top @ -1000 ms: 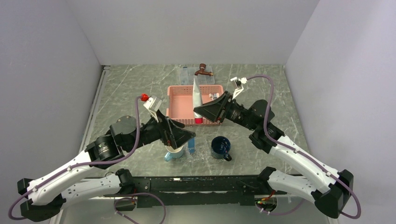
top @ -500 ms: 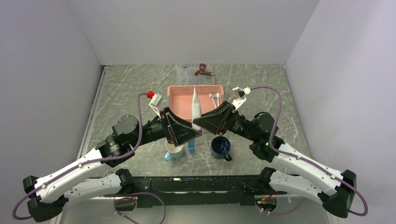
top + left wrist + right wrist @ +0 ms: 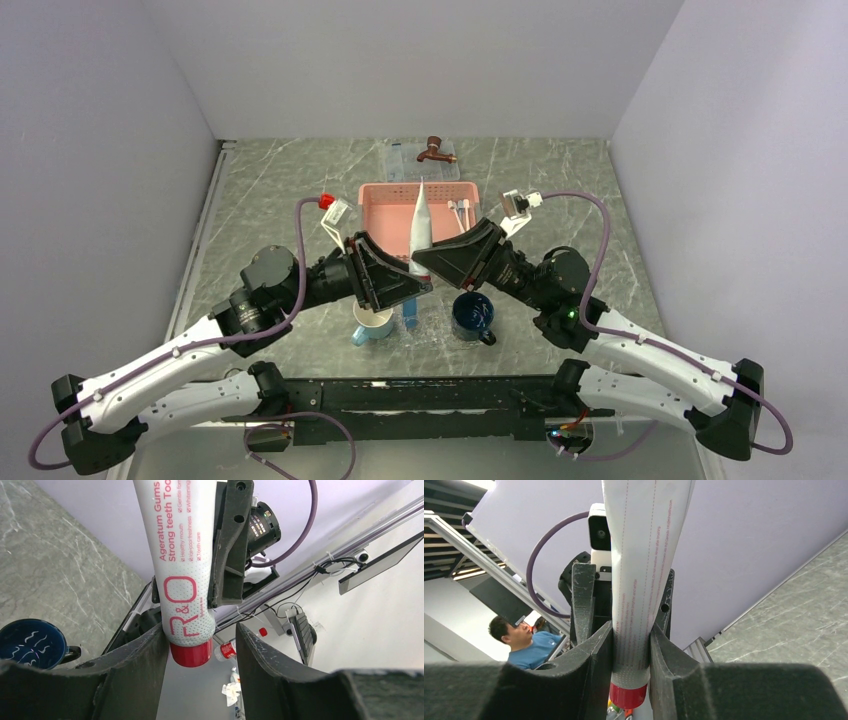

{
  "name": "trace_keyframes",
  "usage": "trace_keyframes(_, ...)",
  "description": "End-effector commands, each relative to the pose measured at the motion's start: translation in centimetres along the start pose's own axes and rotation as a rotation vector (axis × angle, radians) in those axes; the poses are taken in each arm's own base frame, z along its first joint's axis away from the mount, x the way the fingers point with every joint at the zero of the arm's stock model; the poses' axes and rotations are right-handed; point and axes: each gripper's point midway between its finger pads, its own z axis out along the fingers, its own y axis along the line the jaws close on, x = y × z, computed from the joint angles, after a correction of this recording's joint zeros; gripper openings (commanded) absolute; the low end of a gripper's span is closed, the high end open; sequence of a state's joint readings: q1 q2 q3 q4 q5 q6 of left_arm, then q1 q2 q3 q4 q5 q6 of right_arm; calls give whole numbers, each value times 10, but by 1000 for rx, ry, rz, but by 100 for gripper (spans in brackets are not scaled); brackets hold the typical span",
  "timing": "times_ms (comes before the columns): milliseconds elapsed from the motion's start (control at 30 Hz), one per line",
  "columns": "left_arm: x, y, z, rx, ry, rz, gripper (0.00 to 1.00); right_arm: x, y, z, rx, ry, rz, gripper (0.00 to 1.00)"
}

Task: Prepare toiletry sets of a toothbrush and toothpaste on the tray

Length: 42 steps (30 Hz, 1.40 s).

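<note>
**Q:** Tube status?
**A:** My right jaws are clamped on the white toothpaste (image 3: pixel 182 580). It stands upright over the middle of the table, red cap (image 3: pixel 192 654) down. Legible print: "R&O", "Ageratum Gums", "Strong teeth", "Tooth care".
**Q:** Left side?
**A:** My left jaws are apart, straddling the cap end. One finger looks against the tube, the other is clear of it. The pink basket (image 3: pixel 400 215) sits toward the far edge.

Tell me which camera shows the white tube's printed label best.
Left wrist: the white tube fills the frame, red lettering readable above its red cap. Right wrist shows its back, pinched in the right gripper. Top view shows only a small pale sliver.
</note>
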<state>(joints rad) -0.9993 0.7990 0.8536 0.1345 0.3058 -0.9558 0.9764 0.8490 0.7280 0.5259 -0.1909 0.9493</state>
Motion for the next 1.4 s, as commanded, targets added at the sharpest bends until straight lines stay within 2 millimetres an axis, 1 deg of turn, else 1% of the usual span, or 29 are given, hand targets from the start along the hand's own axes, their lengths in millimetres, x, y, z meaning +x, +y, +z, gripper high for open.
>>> trace_keyframes(0, -6, -17, -7, 68, -26, 22, 55, -24, 21, 1, -55, -112, -30, 31)
trace_keyframes(100, -5, -16, -10, 65, -29, 22, 54, -24, 21, 2, -52, -115, -27, 30)
trace_keyframes(300, -5, -16, -13, 65, -32, 28, 45, -19, 20, 5, -49, -104, -23, 30)
trace_keyframes(600, -7, -18, -15, 62, -38, 44, 45, -13, 17, 8, -30, -89, -26, 30)
trace_keyframes(767, -8, -18, -16, 64, -41, 52, 21, -12, 14, 7, -11, -84, -35, 31)
trace_keyframes(800, -8, -18, -16, 59, -40, 57, 14, -12, 14, 7, -7, -84, -41, 32)
trace_keyframes(867, -9, -16, -17, 43, -44, 67, 0, -12, 13, 6, 5, -78, -51, 37)
trace_keyframes(967, -11, -11, -21, 13, -59, 81, 0, -9, 8, 6, 28, -60, -69, 40)
trace_keyframes(1000, -12, -11, -22, 6, -61, 86, 0, -8, 8, 5, 31, -57, -72, 43)
trace_keyframes(1100, -11, -7, -24, -14, -56, 99, 0, -6, 3, 4, 51, -45, -84, 57)
trace_keyframes(1167, -11, -5, -26, -30, -57, 109, 0, -6, 0, 1, 76, -40, -101, 65)
trace_keyframes(1267, -6, 4, -32, -75, -42, 125, 0, -11, -3, -6, 113, -43, -146, 69)
trace_keyframes(1367, -1, 16, -39, -132, -19, 144, 0, -15, -8, -11, 177, -21, -202, 70)
